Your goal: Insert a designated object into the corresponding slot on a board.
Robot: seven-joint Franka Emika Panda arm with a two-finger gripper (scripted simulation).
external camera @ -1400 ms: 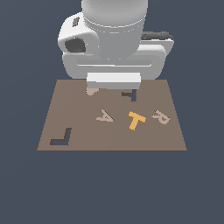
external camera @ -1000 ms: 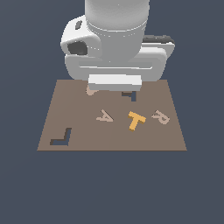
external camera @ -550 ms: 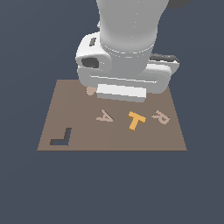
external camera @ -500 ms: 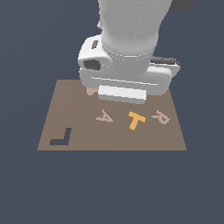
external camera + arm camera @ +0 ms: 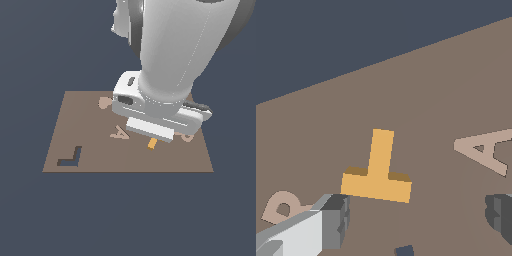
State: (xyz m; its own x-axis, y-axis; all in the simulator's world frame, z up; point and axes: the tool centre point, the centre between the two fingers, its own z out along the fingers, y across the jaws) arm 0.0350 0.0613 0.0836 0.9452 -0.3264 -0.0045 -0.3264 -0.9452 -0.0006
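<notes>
We see the orange T (image 5: 376, 176) flat on the board (image 5: 90, 130), stem toward its near edge, jaws wide open, empty.

The exterior view looks down at a slant from in front of the brown board (image 5: 90, 125), far enough back to take in all its edges, with the arm's white bulk standing over the far half. The wrist view sits close above the board (image 5: 446, 85), facing down and outward past one edge into dark ground. Both views share the orange T block (image 5: 152, 144) (image 5: 377, 172) and the tan A (image 5: 119, 133) (image 5: 487, 150) beside it; the exterior view shows only the T's stem end under the arm.
</notes>
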